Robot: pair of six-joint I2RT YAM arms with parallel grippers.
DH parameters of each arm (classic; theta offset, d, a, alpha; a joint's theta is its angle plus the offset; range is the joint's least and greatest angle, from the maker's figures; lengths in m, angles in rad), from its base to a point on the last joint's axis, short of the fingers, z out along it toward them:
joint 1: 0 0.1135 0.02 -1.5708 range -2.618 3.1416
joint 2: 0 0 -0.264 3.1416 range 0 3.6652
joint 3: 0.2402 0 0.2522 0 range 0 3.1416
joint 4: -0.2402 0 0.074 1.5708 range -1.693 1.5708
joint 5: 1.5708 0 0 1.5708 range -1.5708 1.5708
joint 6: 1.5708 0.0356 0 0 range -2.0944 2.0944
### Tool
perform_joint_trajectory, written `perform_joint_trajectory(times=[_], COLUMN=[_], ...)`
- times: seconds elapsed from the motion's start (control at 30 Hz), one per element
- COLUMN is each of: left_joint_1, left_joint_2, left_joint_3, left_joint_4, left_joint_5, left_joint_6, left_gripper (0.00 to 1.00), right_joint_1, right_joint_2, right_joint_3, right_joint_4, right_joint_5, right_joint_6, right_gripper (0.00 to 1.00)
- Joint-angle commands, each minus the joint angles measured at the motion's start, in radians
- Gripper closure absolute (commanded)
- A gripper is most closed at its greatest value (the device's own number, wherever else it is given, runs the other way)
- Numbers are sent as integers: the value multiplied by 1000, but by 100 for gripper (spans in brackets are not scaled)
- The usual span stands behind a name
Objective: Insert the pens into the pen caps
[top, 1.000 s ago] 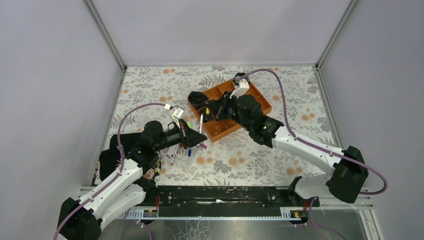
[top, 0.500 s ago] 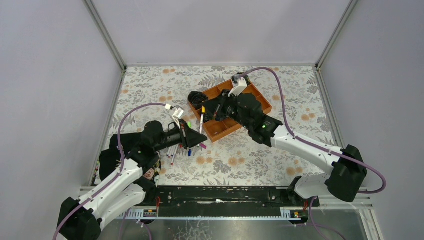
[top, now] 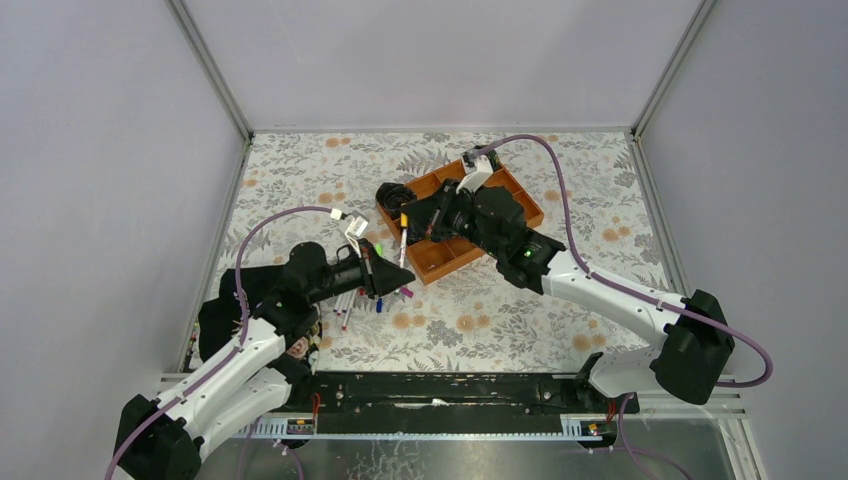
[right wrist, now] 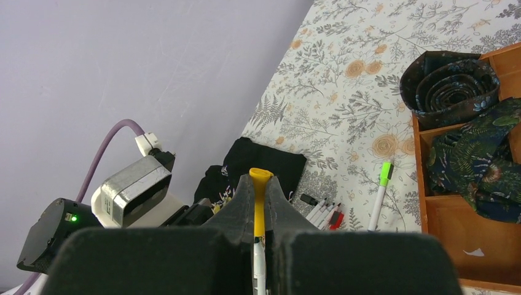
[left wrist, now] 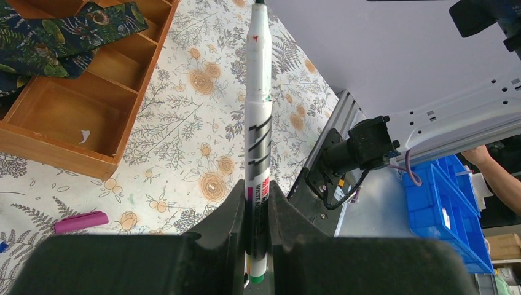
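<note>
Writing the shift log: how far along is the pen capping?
Looks done: a white pen with a neon green cap lies on the floral tablecloth. In hand: the right gripper is shut on a yellow cap; the left gripper clamps a white-barrelled marker, its tip out of frame. Left: a loose magenta cap and several pens lying loose.

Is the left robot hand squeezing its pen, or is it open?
Shut on it. In the left wrist view, the left gripper has its fingers pressed against both sides of the white pen.
</note>
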Motion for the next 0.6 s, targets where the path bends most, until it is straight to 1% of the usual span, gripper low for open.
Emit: perform_joint_trajectory(times=[0.0,0.27,0.57], left_joint_1=[-7,-7,-7], left_joint_2=[-21,-24,-26], left_joint_3=[7,7,13], left_joint_4=[28,23,11], left_joint_5=[-20,-29,-40], left_joint_6=[22,23,28], left_gripper=[100,100,100], right_joint_1=[-5,-6,-2], right_joint_2=[-39,-52,-64], right_joint_3=[-2,-29,-84], right_joint_4=[60,68,106], right_joint_5=[-16,-39,-145], right_joint_6=[16,19,27], right_gripper=[100,100,100])
